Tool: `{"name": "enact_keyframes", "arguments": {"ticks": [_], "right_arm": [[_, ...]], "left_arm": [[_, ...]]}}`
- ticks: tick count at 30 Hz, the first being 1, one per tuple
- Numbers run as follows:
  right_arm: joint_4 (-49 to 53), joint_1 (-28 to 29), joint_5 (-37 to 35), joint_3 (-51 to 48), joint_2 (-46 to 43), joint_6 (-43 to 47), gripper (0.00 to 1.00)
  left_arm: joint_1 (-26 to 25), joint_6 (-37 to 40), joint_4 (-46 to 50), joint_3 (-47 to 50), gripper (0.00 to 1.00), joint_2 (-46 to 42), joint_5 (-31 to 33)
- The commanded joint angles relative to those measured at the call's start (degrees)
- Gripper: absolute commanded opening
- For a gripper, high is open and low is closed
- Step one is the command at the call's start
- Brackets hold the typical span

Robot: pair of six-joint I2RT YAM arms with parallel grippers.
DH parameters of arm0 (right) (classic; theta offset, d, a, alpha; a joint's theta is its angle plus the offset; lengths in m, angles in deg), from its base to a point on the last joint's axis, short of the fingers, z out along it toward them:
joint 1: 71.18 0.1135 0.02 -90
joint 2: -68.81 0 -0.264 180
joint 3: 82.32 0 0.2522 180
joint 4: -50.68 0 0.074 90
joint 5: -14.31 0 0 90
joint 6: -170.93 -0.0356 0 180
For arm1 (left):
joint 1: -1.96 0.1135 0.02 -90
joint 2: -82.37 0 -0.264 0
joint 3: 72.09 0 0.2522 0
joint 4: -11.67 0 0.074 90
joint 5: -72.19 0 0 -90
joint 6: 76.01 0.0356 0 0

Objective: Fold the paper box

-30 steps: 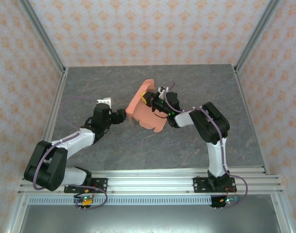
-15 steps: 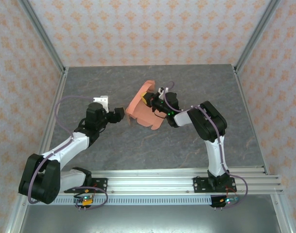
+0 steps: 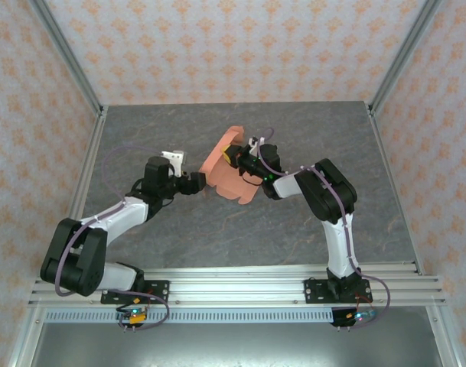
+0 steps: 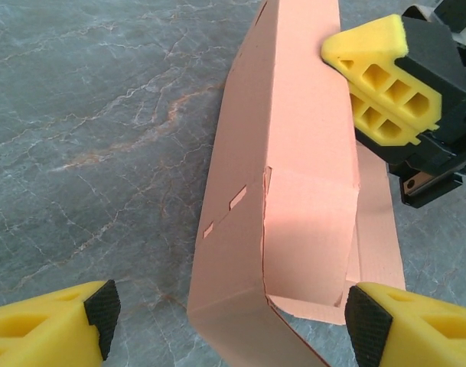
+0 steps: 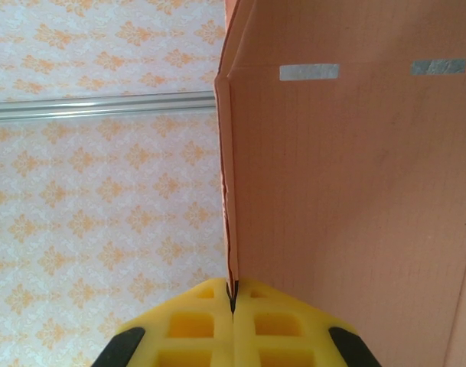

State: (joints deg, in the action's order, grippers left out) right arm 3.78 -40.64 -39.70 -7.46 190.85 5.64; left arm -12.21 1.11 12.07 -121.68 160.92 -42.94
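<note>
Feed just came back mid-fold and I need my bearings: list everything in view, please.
paper box: one, salmon-orange, mid-table, partly folded.
table: one, grey marbled, beneath both arms.
walls: three, orange-on-white pattern, around the table.
frame rail: one, silver, near edge, carrying the arm bases.
left gripper: one, yellow fingers, open, facing the box's corner.
right gripper: one, yellow fingers, shut on the box's edge.

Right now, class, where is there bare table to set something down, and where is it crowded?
Bare table runs along the back wall, behind the paper box. Another free patch lies between the right arm and the right-hand wall. A third sits between it and the left arm, ahead of the base rail. Crowded: the middle, where both arms meet at the box.
</note>
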Motion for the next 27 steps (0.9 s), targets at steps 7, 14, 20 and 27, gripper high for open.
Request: {"name": "enact_keyframes", "arguments": {"ticks": [7,14,20,27], "right_arm": [[-0.25,-0.21,-0.63,1.27,0.62,0.18,0.00],[-0.41,-0.06,-2.32,0.42,1.30,-0.49,0.00],[-2.50,-0.04,-3.27,0.38,3.19,-2.74,0.00],[-2.79,0.04,-4.50,-0.24,2.88,-2.59,0.00]], "left_arm": [[-0.91,1.20,5.37,-8.34,0.78,7.59,1.60],[-3.26,0.01,2.51,-7.45,0.73,8.41,0.23],[-4.52,-2.83,-1.22,-3.45,0.56,6.47,1.04],[-5.73,-5.12,2.50,-4.06,0.45,5.38,6.85]]}}
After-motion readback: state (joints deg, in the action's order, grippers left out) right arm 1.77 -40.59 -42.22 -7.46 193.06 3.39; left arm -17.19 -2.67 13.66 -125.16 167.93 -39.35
